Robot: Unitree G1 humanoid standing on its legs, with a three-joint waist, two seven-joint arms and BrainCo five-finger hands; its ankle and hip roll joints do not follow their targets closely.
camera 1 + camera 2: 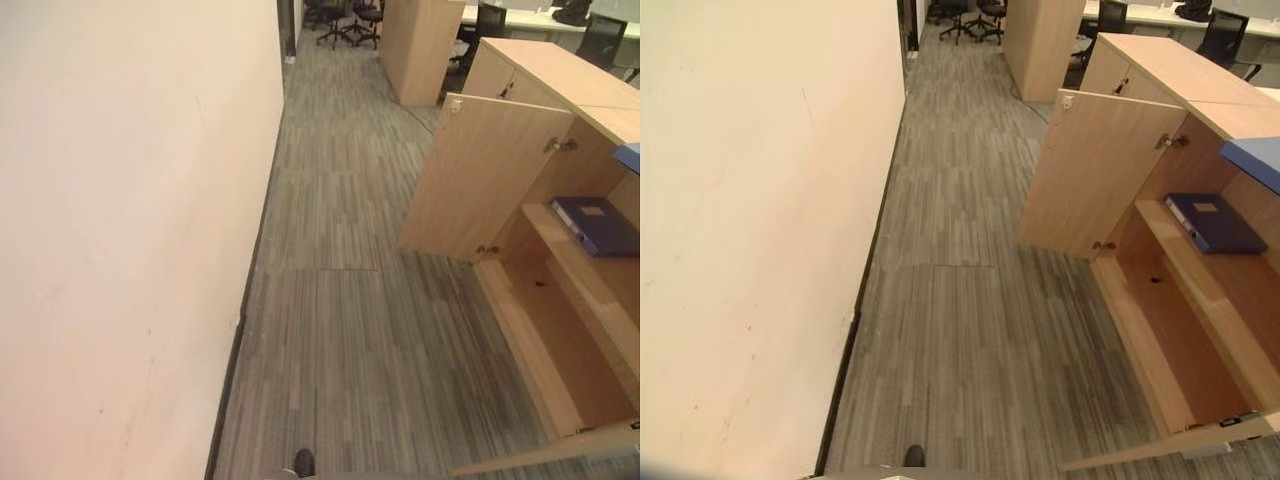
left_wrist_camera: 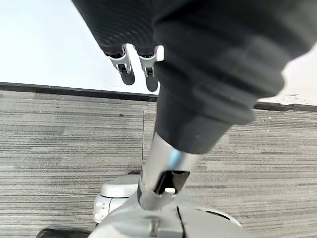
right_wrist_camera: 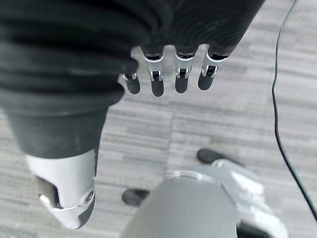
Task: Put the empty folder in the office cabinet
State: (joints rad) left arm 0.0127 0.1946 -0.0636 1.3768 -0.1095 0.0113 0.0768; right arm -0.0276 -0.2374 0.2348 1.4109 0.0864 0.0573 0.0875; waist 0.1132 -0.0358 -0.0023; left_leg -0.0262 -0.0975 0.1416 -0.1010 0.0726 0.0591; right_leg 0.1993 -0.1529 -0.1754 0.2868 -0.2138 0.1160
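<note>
A: Where's the folder?

B: Dark blue folder point(image 1: 597, 224) lies flat on the upper shelf point(image 1: 1185, 262) inside the office cabinet point(image 1: 1200, 85). Cabinet door point(image 1: 482, 175) hangs wide open, and the bottom shelf point(image 1: 1170, 350) below is bare. A lighter blue edge point(image 1: 1252, 158) pokes in at the cabinet top — can't tell what it is.

A: Hands?

B: Neither carries anything. Left hand point(image 2: 134, 63): fingers point(image 2: 127, 74) hang straight and relaxed over the carpet floor point(image 2: 59, 144), next to the skirting of the wall point(image 1: 130, 220). Right hand point(image 3: 168, 74): fingers point(image 3: 157, 85) straight in a row, pointing down at the carpet, nothing between them.

A: So the folder vs the fingers?

B: Well apart — the folder is up on the shelf, both hands are down at the robot's sides above the floor. No contact.

A: Step in hand?

B: My read: the placing looks done, if that blue folder is the empty one. Can't confirm it's empty from here. What's left is probably backing off, or closing the door.

A: How to do it cleanly?

B: Keep both arms low and tucked while turning — the open door juts into the aisle and the wall is close on the left. If the door gets shut, push flat on its outer face with straight fingers, and check the folder sits fully behind the shelf edge first.
</note>
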